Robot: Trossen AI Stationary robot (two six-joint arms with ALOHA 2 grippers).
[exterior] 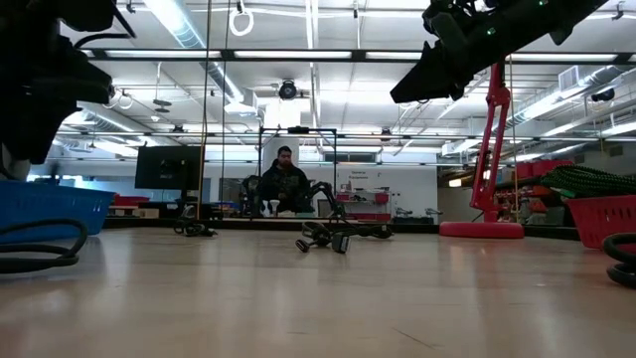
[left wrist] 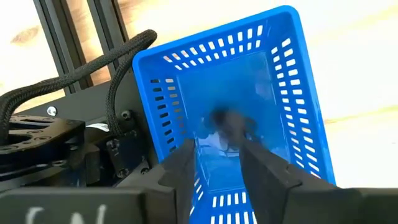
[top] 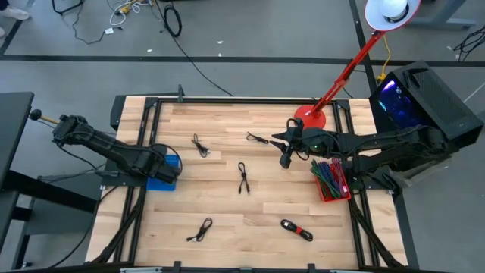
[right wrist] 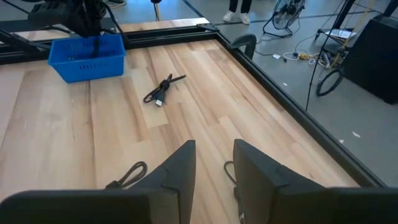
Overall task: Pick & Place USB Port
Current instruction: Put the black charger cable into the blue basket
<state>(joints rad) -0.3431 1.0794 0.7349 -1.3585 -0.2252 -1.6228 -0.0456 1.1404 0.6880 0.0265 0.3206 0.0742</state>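
pale smooth wood table [top: 258, 220] w/ matt finish, blue slotted plastic basket [left wrist: 298, 93], matt black cables [top: 243, 178].

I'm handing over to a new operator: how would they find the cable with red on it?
Start from the red basket at the table's right edge. Go toward the table's near edge: the cable lies there, right of the near black cable. It alone shows a red section; the other loose cables are all black.

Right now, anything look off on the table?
Nothing broken or spilled. Five black cables lie loose on the table, e.g.. Left gripper hangs open over the blue basket; right gripper hovers open, empty. Red bin holds cables.
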